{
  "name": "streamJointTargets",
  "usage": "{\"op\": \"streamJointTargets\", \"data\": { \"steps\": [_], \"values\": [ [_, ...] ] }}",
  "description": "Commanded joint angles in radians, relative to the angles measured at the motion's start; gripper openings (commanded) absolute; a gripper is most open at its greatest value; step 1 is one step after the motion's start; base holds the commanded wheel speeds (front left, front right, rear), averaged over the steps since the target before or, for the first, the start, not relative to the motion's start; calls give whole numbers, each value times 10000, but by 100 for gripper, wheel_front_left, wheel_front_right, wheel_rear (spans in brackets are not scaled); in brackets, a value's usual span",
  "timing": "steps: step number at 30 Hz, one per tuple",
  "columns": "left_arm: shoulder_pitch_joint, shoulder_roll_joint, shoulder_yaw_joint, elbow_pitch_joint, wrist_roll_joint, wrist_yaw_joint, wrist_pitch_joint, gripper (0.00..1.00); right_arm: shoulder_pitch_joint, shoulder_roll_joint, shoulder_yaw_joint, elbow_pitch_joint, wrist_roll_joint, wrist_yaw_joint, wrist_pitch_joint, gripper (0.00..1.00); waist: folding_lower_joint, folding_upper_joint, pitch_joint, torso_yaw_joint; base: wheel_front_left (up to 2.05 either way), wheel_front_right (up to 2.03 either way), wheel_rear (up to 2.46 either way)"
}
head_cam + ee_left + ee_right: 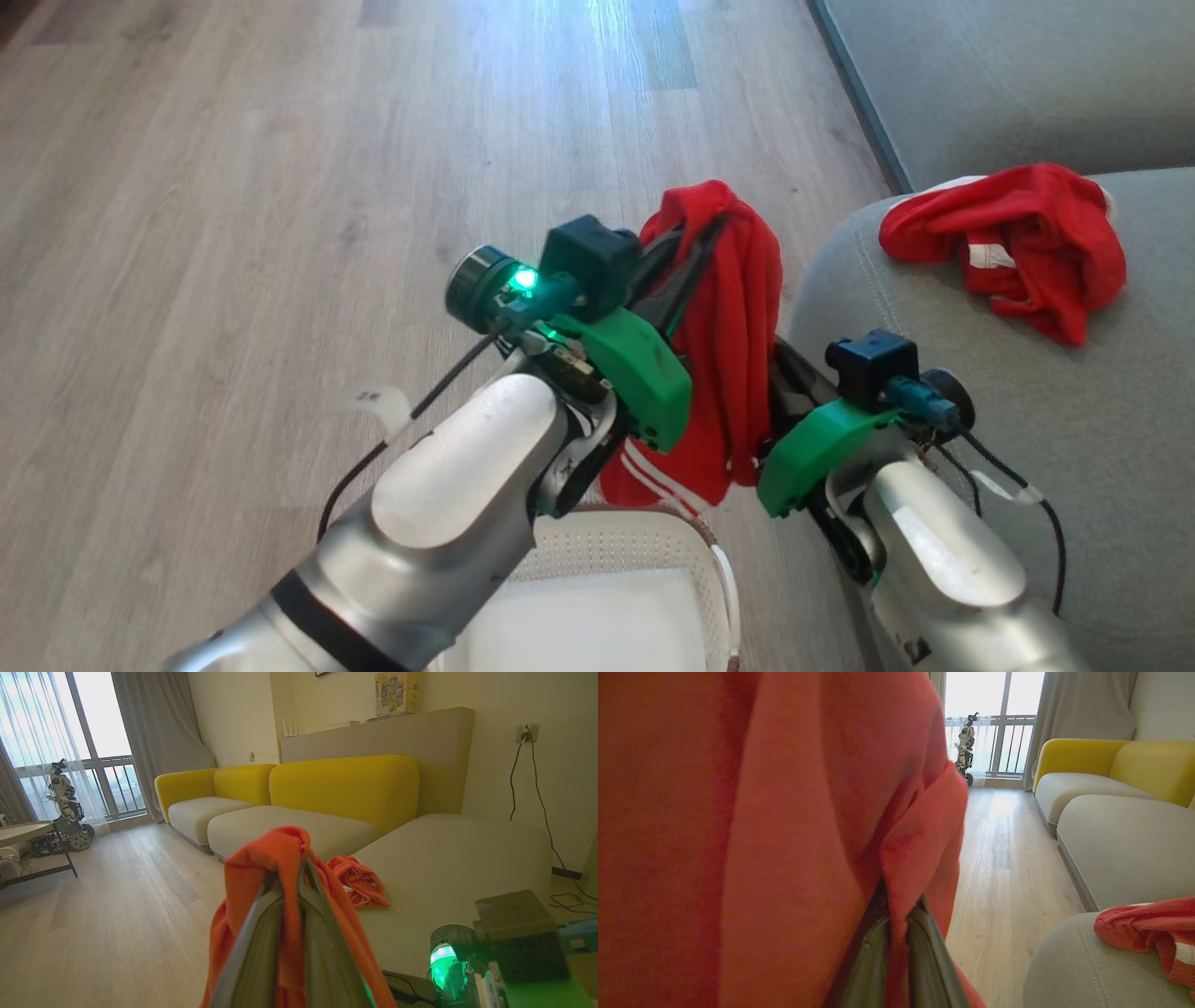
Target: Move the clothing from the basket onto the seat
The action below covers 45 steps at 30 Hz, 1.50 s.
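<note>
A red garment with white stripes (728, 345) hangs in the air above the basket (644, 551), draped over my left gripper (700, 233), which is shut on its top fold (280, 858). My right gripper (770, 359) is shut on the same garment's side, a pinch of red cloth (901, 868) caught between its dark fingers (924, 961). A second red piece of clothing (1018, 243) lies crumpled on the grey seat (1074, 439), to the right of both grippers. The basket is below my arms, white inside.
Pale wooden floor (233, 187) spreads to the left and ahead. Yellow-backed sofa sections (345, 784) line the wall. A small table (23, 833) and another wheeled robot (65, 807) stand near the window, far off.
</note>
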Motion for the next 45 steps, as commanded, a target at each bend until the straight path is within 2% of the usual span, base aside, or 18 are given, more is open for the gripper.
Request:
{"op": "streamJointTargets", "data": {
  "steps": [1,3,5,6,7,18,27,35,45],
  "values": [
    [-359,187,524,-208,-125,32,-119,0,-600,68,-3,-289,-115,-4,-67,0,1,0,41,-63,0,0,0],
    [-252,265,598,-163,-178,71,-229,3,-644,27,-162,-291,-263,-4,-67,0,1,0,90,-143,0,0,0],
    [-125,329,654,-106,-218,117,-353,42,-705,-51,-332,-318,-402,-4,-67,0,1,0,138,-257,0,0,0],
    [-56,356,676,-82,-235,143,-415,90,-743,-85,-448,-350,-459,-4,-67,0,1,0,162,-329,0,0,0],
    [19,373,702,-50,-269,164,-473,100,-784,-120,-574,-389,-520,-4,-67,0,1,0,188,-407,0,0,0],
    [554,401,711,391,-408,202,-1129,100,-1154,-597,-1660,-794,-1175,-4,-67,0,1,0,541,-1444,0,0,0],
    [770,381,462,803,-284,115,-1463,100,-1373,-1143,-2200,-1180,-1434,-4,-48,0,1,0,928,-2853,0,0,0],
    [778,322,266,1031,-106,50,-1668,100,-1504,-1357,-2493,-1890,-1482,-4,128,0,1,0,1311,-4063,0,0,0],
    [340,118,-30,1350,-38,-228,-1796,100,-1419,-1475,-2787,-2803,-1472,-4,554,0,1,0,1776,-4311,0,0,0]
  ]
}}
